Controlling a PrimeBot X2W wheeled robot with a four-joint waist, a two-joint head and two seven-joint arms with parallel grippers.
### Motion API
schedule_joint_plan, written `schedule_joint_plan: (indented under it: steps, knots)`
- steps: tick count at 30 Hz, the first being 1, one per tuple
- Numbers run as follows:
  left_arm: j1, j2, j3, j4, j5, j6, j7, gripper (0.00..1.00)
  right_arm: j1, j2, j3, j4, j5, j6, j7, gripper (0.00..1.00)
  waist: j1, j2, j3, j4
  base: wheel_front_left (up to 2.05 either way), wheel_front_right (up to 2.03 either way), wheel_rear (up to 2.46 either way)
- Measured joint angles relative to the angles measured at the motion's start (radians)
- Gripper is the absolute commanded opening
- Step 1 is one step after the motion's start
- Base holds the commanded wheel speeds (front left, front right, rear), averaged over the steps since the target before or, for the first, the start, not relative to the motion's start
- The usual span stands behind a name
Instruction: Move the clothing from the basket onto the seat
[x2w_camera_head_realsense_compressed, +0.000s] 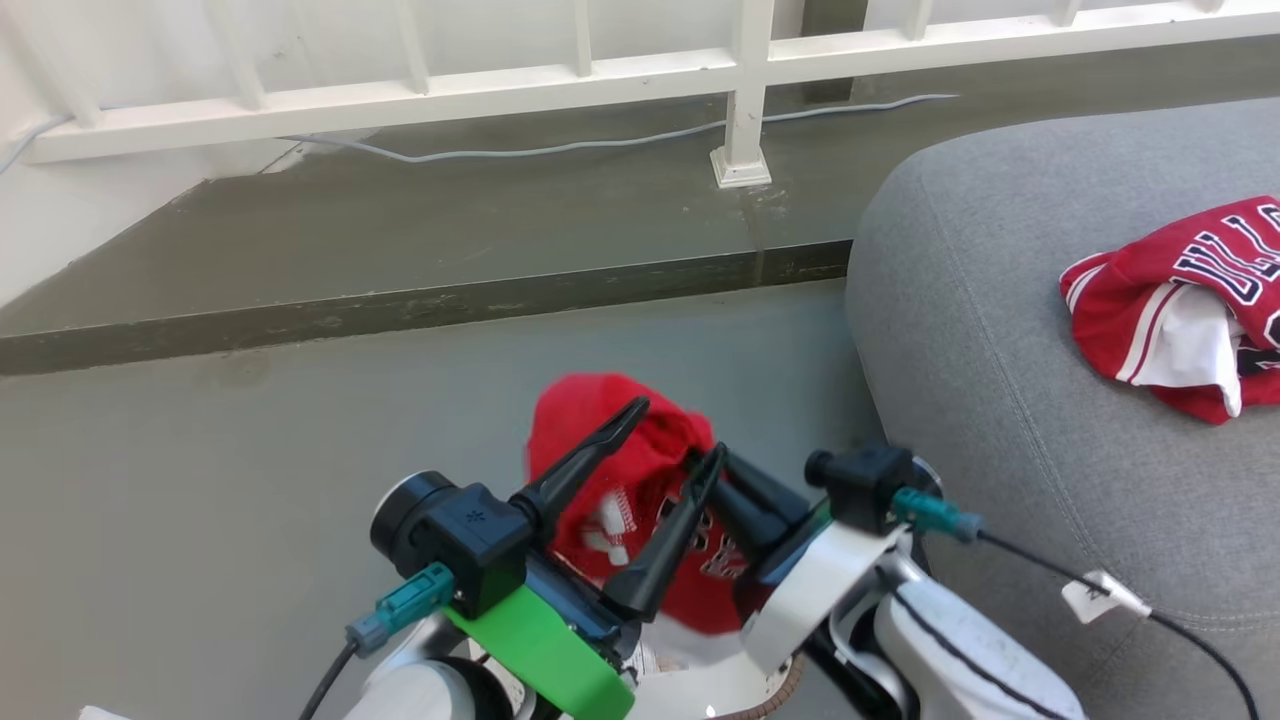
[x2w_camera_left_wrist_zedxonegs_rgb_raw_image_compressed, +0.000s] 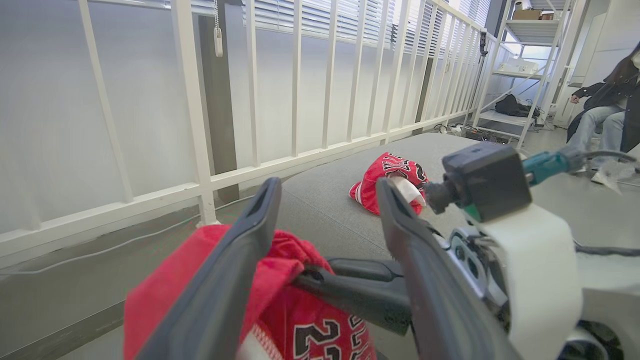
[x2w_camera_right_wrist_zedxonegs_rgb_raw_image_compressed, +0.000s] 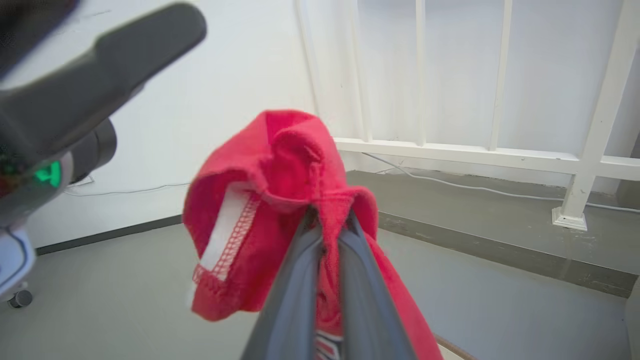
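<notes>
Grey floor (x2w_camera_head_realsense_compressed: 300, 500) below, railing (x2w_camera_head_realsense_compressed: 500, 85) behind. Garment (x2w_camera_head_realsense_compressed: 585, 415) is held clamped in the right gripper (x2w_camera_right_wrist_zedxonegs_rgb_raw_image_compressed: 327, 220); left gripper (x2w_camera_head_realsense_compressed: 679, 428) is spread wide around it, nothing gripped. Seat (x2w_camera_head_realsense_compressed: 1000, 380) lies rightward, nearer the right arm; second garment (x2w_camera_head_realsense_compressed: 1180, 300) is laid there.

The left dark two-fingered claw (x2w_camera_head_realsense_compressed: 678, 430) stood spread wide; the right dark claw (x2w_camera_right_wrist_zedxonegs_rgb_raw_image_compressed: 327, 225) lay close beside it, pinched shut on a red soft-fabric garment (x2w_camera_right_wrist_zedxonegs_rgb_raw_image_compressed: 250, 210)
</notes>
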Motion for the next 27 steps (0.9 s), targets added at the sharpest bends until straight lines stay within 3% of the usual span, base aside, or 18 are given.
schedule_joint_plan:
  steps: [6, 19, 27]
  knots:
    - [0.0, 0.022, 0.002, 0.0, 0.015, 0.001, 0.01, 1.0, -0.042, 0.001, -0.036, 0.012, 0.0, -0.002, -0.013, 0.0, 0.0, 0.0, 0.002, -0.018, 0.0, 0.0, 0.0]
    - [0.006, 0.061, -0.003, -0.018, 0.055, 0.01, 0.044, 1.0, -0.125, -0.035, -0.16, 0.032, -0.001, -0.063, -0.038, 0.0, 0.0, 0.0, 0.042, -0.093, 0.0, 0.0, 0.0]
    - [0.006, 0.077, -0.002, -0.035, 0.069, 0.012, 0.061, 1.0, -0.158, -0.052, -0.216, 0.032, 0.0, -0.082, -0.048, 0.0, 0.0, 0.0, 0.085, -0.168, 0.0, 0.0, 0.0]
